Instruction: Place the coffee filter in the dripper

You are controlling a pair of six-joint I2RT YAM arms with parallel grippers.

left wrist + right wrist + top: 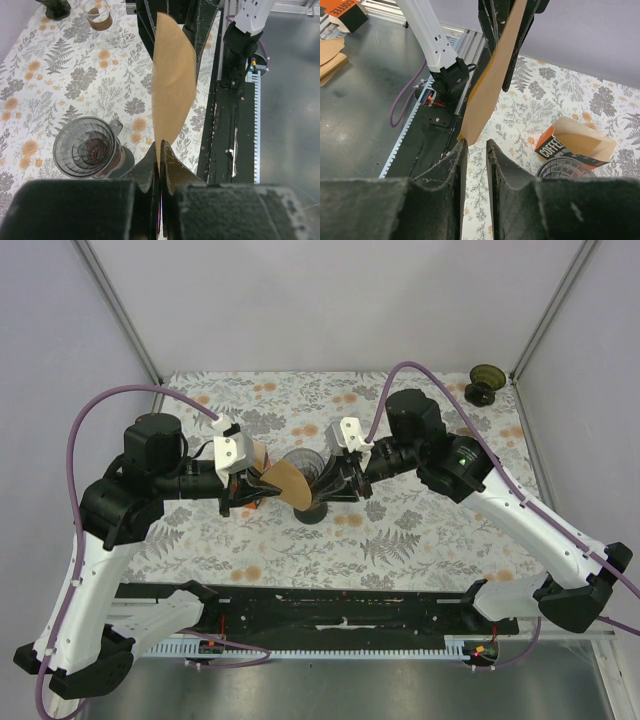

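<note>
Finds the left gripper point(160, 148) closed tight on one edge of the flat, fan-shaped brown paper coffee filter point(172, 75), with the paper pinched between pressed fingers. Holds the filter in the air, on edge, above the middle of the floral-patterned bench point(420, 530), reaching across to the right gripper point(476, 144). Shows the right gripper at a narrow gap, with the filter's far corner at one fingertip point(460, 152), not clamped. Places the clear glass cone-shaped dripper point(86, 147) upright on its dark base between the two grippers, near mid-bench, just beside and below the filter. Shows the paper not touching the glass. Notes an orange cardboard box of brown filters point(570, 142) just beside the dripper, toward the left edge. Notes a dark olive cup-shaped vessel point(487, 383) at the far right corner, well apart.
</note>
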